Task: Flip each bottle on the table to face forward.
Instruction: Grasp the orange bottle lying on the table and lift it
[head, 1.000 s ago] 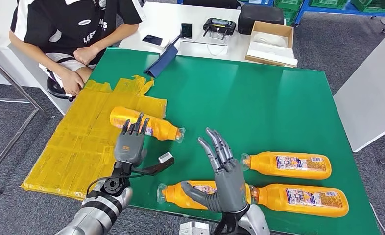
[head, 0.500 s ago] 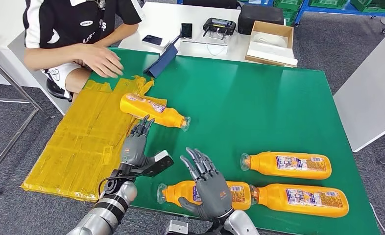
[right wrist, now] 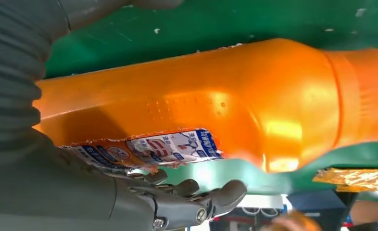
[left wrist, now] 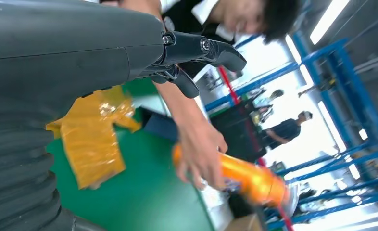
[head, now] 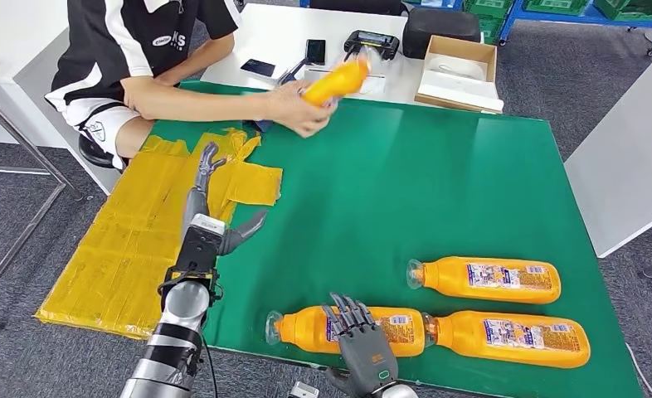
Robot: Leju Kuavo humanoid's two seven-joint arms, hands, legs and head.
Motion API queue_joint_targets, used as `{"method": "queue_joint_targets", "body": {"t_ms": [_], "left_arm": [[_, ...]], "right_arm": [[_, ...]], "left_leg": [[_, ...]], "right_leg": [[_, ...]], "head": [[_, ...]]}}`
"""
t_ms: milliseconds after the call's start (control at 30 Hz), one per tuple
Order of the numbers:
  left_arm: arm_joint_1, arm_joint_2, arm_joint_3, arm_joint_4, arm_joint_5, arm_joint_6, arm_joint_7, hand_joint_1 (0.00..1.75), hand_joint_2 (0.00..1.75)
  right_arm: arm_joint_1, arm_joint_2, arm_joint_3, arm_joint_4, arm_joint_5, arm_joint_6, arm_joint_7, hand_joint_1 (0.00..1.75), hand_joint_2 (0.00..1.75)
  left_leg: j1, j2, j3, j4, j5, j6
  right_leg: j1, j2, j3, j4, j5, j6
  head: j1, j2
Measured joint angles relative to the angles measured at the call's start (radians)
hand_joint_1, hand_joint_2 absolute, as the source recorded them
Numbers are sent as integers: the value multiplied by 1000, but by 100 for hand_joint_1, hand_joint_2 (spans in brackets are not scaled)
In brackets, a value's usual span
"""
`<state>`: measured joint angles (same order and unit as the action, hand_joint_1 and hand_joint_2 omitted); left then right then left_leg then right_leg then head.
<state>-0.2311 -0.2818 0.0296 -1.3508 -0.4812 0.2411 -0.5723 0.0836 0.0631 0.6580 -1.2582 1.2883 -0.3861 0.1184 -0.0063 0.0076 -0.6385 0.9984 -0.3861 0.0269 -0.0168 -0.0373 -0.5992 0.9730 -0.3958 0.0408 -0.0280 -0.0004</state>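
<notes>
Three orange bottles lie on the green table [head: 406, 178]: one at mid right [head: 484, 279] and two end to end along the near edge, near-left [head: 306, 327] and near-right [head: 509, 338]. All three show their labels. My right hand [head: 362, 348] reaches over the near-left bottle [right wrist: 216, 101], fingers [right wrist: 196, 198] stretched past its label and not closed around it. My left hand [head: 209, 220] is raised over the yellow taped patch [head: 132, 249], fingers [left wrist: 216, 50] apart, holding nothing. A person holds a fourth orange bottle [head: 335, 81] in the air at the far side, also seen in the left wrist view [left wrist: 249, 178].
The person sits at the far left, arm [head: 215, 104] stretched across the table's far edge. Behind it a white table holds phones, a black controller [head: 371, 41] and a cardboard box [head: 459, 70]. Another white table [head: 630, 157] stands at the right.
The person picked the bottle off the yellow patch and lifted it to the far side. My left hand turned and rose upright. My right hand sank onto the near-left bottle.
</notes>
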Motion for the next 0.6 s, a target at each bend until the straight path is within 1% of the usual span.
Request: {"method": "queue_joint_targets", "body": {"t_ms": [133, 367, 467, 600], "left_arm": [[21, -9, -2, -53, -11, 9, 3, 0, 175], [39, -12, -5, -88, -17, 18, 4, 0, 175], [45, -12, -3, -89, -17, 31, 2, 0, 175], [55, -13, 1, -90, -24, 53, -9, 0, 175]], "right_arm": [[0, -1, -8, 3, 49, -7, 24, 0, 175], [2, 0, -16, 2, 70, -21, 21, 0, 175], [11, 3, -27, -19, 63, -67, -24, 0, 175], [24, 11, -44, -122, -33, -109, -136, 0, 175]], "left_leg": [[0, 0, 0, 0, 0, 0], [0, 0, 0, 0, 1, 1], [0, 0, 0, 0, 1, 1], [0, 0, 0, 0, 1, 1]], "right_leg": [[0, 0, 0, 0, 0, 0], [0, 0, 0, 0, 1, 1], [0, 0, 0, 0, 1, 1], [0, 0, 0, 0, 1, 1]], "head": [[0, 0], [0, 0], [0, 0], [0, 0]]}}
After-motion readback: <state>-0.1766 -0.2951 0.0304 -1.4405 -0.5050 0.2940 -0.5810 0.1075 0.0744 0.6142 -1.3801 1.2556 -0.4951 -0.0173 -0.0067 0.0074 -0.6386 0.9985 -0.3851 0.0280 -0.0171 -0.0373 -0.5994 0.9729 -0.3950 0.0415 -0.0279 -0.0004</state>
